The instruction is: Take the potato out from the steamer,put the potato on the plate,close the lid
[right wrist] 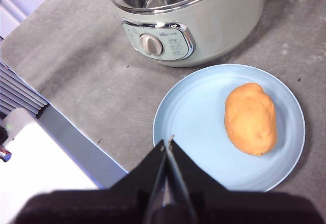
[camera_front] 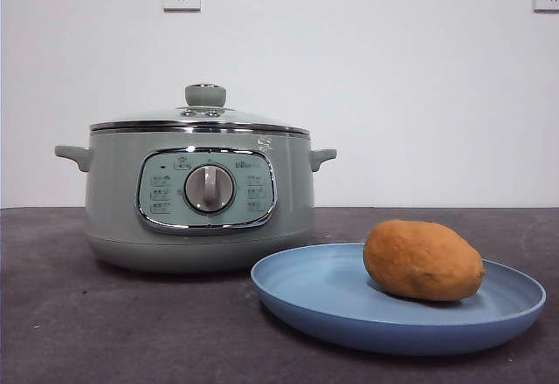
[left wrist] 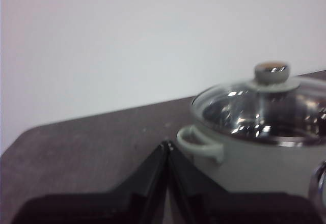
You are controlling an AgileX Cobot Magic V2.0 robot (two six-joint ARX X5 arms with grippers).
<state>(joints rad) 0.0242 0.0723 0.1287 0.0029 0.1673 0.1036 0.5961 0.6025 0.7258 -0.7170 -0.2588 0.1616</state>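
While nothing is being held at the moment, the job looks all but finished from where I stand. The potato (camera_front: 424,260) lies on its side on the plate (camera_front: 314,301), toward the lower right of the front view, and the lid (camera_front: 199,118) sits down on the steamer (camera_front: 199,196) left of centre, its knob upright on top.

Both arms are drawn back. The left gripper (left wrist: 167,145) hangs near the steamer's side handle, at the bottom middle of its own view, jaws pressed together and empty. The right gripper (right wrist: 166,143) hovers above the near rim of the plate, low in its frame, jaws likewise closed on nothing. A black tip shows at the top right corner of the front view.

If the potato needed shifting, I'd judge it firm and fairly light, with dull rough skin that should not slip; a grip across its narrow middle would suit best. The lid looks the delicate piece: glass, smooth, likely to clatter, and only the round knob offers a sensible hold. The plate seems shallow and may slide if nudged.
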